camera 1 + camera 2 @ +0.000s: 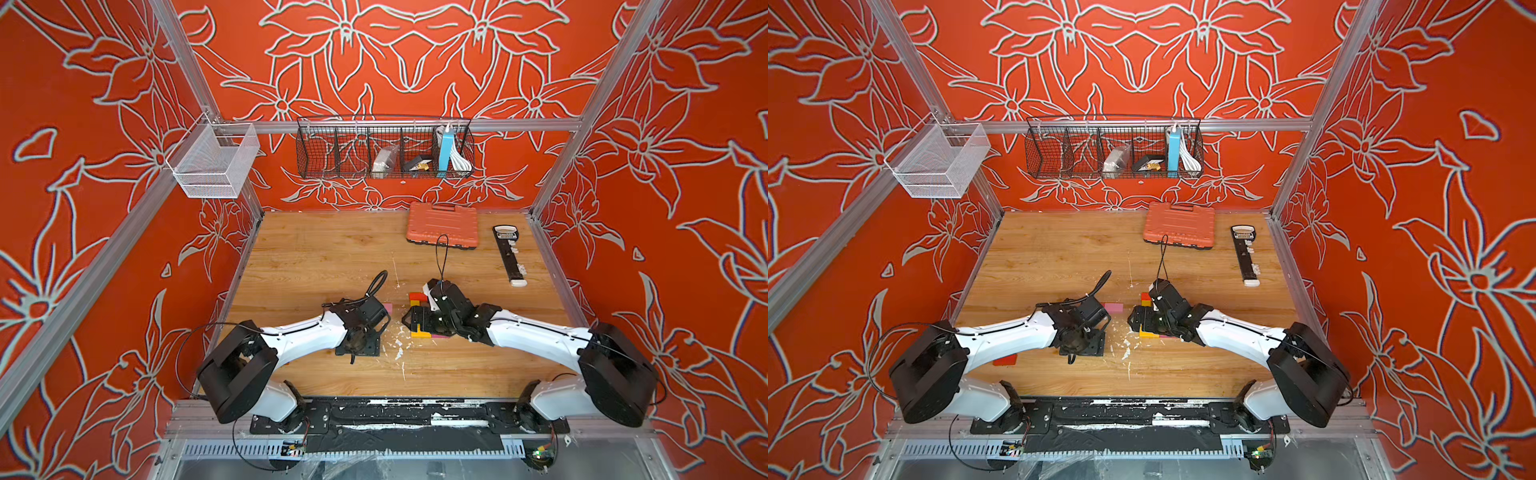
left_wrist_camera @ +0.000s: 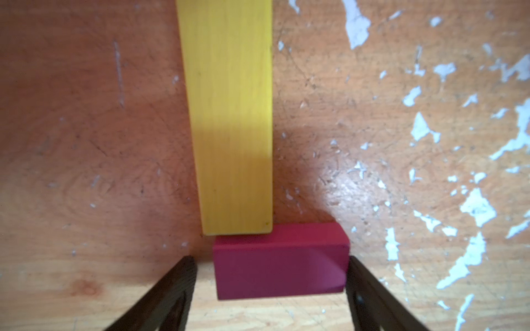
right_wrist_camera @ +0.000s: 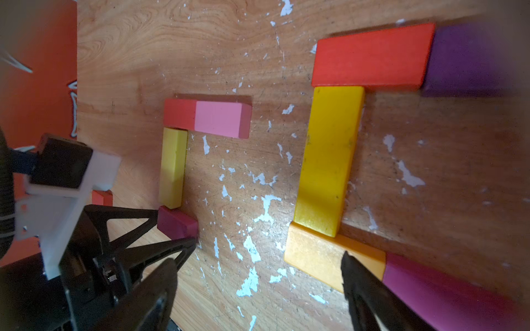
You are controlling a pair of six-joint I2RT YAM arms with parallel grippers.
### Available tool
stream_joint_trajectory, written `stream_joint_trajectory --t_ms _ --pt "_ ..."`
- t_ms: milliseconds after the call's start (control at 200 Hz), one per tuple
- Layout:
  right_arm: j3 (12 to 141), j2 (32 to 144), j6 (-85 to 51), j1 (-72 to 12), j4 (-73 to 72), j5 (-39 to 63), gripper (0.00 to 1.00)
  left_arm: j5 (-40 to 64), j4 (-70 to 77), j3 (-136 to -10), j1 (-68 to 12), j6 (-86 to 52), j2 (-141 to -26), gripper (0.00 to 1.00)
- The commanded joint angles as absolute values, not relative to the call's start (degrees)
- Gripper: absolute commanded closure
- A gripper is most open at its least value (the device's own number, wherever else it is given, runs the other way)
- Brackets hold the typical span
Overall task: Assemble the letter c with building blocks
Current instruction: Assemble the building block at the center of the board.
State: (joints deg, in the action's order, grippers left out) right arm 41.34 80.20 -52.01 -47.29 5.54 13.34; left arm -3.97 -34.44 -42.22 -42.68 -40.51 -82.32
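My left gripper (image 2: 270, 259) stands open around a dark magenta block (image 2: 279, 262) lying on the table. A gap shows on one side of the block. That block butts against the end of a yellow bar (image 2: 232, 114). In the right wrist view this bar (image 3: 173, 167), a red block (image 3: 179, 117) and a pink block (image 3: 219, 119) form a small C. A nearer C is made of red (image 3: 371, 57), purple (image 3: 464, 60), yellow (image 3: 329, 160), orange (image 3: 318, 255) and magenta (image 3: 441, 292) blocks. My right gripper (image 3: 256, 259) is open over bare table beside the orange block.
An orange ribbed tool case (image 1: 442, 226) and a black strip tool (image 1: 509, 255) lie at the back right of the table. A loose red block (image 1: 1005, 360) lies by the left arm. A black wire basket (image 1: 384, 151) and a white mesh basket (image 1: 216, 160) hang on the frame.
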Motion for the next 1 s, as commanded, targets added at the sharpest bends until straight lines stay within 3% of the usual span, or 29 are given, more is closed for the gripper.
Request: stream_joint_trajectory --t_ms 0,410,996 --pt "41.62 79.89 -51.42 -47.52 6.04 11.95 0.08 -4.31 -35.69 -41.92 -42.28 -40.70 -81.91 0.22" --pt "41.97 79.89 -51.23 -47.51 6.59 11.78 0.08 -4.30 -35.16 -42.89 -42.25 -40.61 -83.40 0.34" --pt "42.01 80.51 -51.09 -47.46 6.49 11.69 0.08 -4.22 -34.48 -42.89 -41.79 -40.43 -84.25 0.35"
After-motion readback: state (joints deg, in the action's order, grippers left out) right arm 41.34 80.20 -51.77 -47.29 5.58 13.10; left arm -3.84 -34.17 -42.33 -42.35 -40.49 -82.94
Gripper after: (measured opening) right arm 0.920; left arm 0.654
